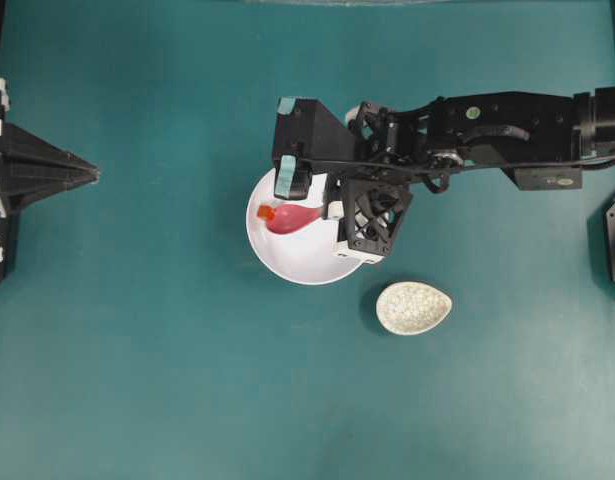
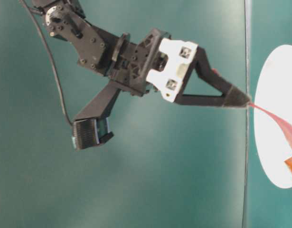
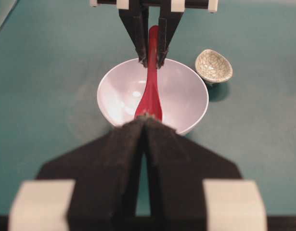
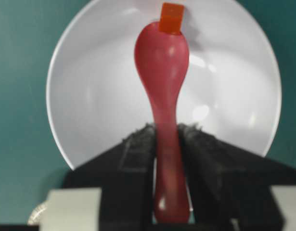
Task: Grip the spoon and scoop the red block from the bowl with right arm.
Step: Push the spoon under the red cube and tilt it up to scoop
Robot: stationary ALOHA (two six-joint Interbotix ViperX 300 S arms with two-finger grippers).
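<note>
Right claw (image 4: 166,132) clamps the spoon (image 4: 163,62) handle. Block (image 4: 171,18) sits at bowl's (image 4: 90,96) twelve o'clock, touching the scoop tip. Best: slide the tip low under it, then lift level.

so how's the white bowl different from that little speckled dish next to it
The bowl is round, plain white and far larger; the speckled dish is a small crackle-patterned oval. The bowl holds the spoon and red block; the dish holds nothing visible. Both sit upright on the table.
</note>
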